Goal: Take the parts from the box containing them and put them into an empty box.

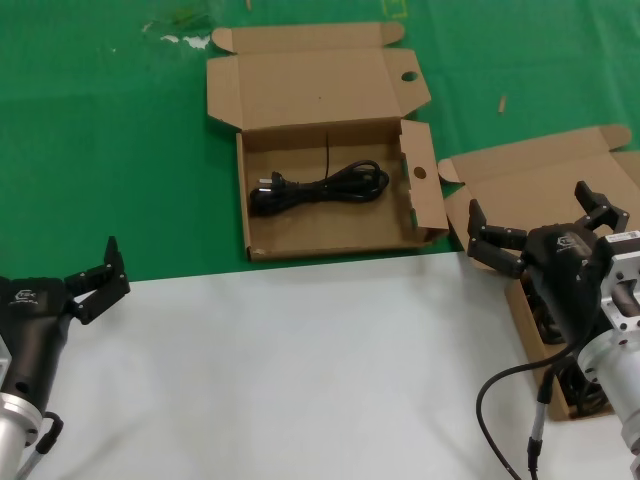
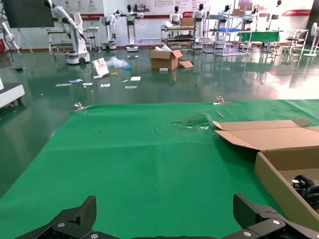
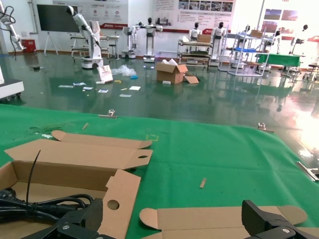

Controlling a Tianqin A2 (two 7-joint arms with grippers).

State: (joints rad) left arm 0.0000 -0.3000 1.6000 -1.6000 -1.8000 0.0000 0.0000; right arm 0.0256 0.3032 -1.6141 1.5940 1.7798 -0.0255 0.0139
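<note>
The square-sided brown box [image 1: 310,90] lies open at the back centre with one coiled black cable [image 1: 320,187] inside. The diagonal brown box [image 1: 540,175] lies open at the right; black cables [image 1: 548,325] in it are mostly hidden under my right arm. My right gripper [image 1: 530,205] is open and empty above that box's open lid. In the right wrist view the gripper [image 3: 172,209] hangs over the diagonal box's lid [image 3: 224,219], with the square box [image 3: 119,194] and its cable [image 3: 45,204] beside it. My left gripper [image 1: 92,265] is open and empty at the lower left, also seen in its wrist view [image 2: 167,211].
A white tabletop [image 1: 300,360] fills the front; a green mat [image 1: 100,150] lies under both boxes. A small wooden scrap [image 1: 502,103] and white bits [image 1: 175,38] lie on the mat. The left wrist view shows the square box's wall [image 2: 279,179].
</note>
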